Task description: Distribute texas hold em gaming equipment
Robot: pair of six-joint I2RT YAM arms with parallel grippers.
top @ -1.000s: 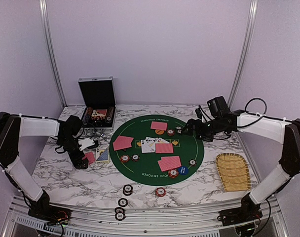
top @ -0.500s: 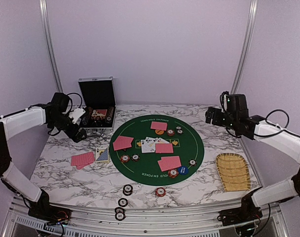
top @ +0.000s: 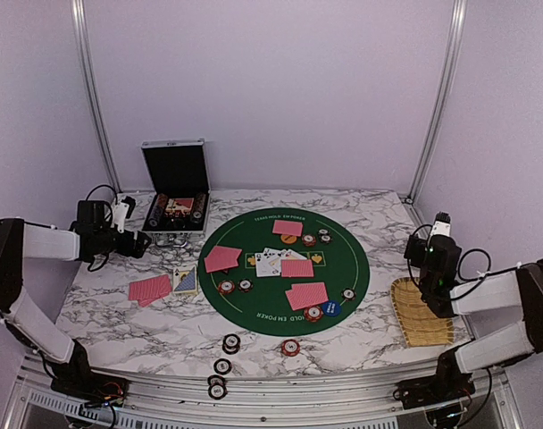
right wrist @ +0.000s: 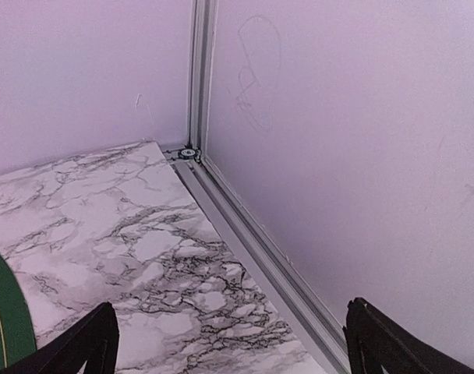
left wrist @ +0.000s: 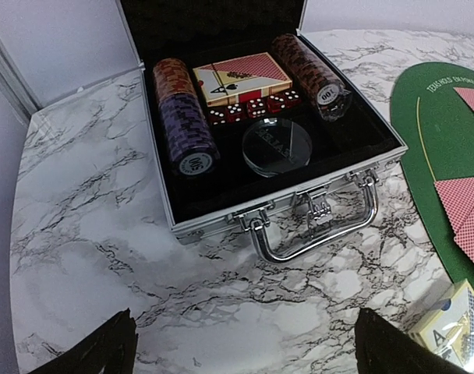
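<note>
On the left wrist view I get only the dark tips of the left gripper (left wrist: 245, 354) in the bottom corners. The case (left wrist: 214, 218) has its lid cut by the top edge; the green mat (left wrist: 440, 117) and a card box (left wrist: 455, 323) run off the right. From above, the chips (top: 231, 342) at bottom centre are too small to read.

Two arms (top: 50, 241) — white shells, black joints; thin black cables (top: 100, 189) looping; matte black tool fingers (left wrist: 93, 351).

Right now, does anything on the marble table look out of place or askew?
Yes: several round striped-edge poker chips lie off the round green felt mat, strung toward the near edge of the marble table.
</note>
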